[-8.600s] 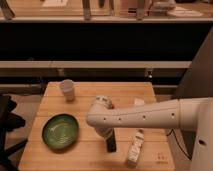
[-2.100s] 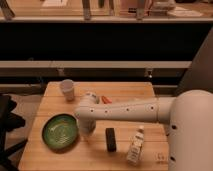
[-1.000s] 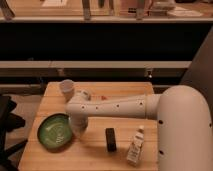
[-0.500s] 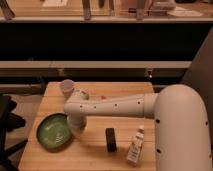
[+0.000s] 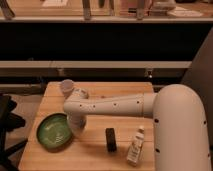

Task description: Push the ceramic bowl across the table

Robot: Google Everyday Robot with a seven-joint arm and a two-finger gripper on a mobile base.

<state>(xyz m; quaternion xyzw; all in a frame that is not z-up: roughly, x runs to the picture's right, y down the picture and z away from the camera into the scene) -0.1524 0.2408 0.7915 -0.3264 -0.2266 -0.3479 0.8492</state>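
Bowl (image 5: 55, 131) position has changed: over the last two seconds it has shifted from the middle-left of the tabletop (image 5: 125, 90) a little toward the left, and it now lies close to the left edge with its near rim still well back from the front edge. Over the last half second the shift is slight.

The arm (image 5: 110, 105) reaches in from the right and has swung leftward across the tabletop during the same interval. The end effector (image 5: 76, 126) sits at the arm's left end, directly against the bowl's right rim, low to the tabletop. Whether it is open or closed cannot be told, since the wrist housing hides it. It does not appear to grip anything; contact is made by its side against the rim.

Meaning for the task: the push is in progress and has moved the bowl only a little to the left. Little tabletop remains to the left of the bowl, so further travel in that direction risks sending it over the edge.

The cup (image 5: 67, 87), black block (image 5: 111, 139) and bottle (image 5: 135, 146) have not moved and lie outside the push path.
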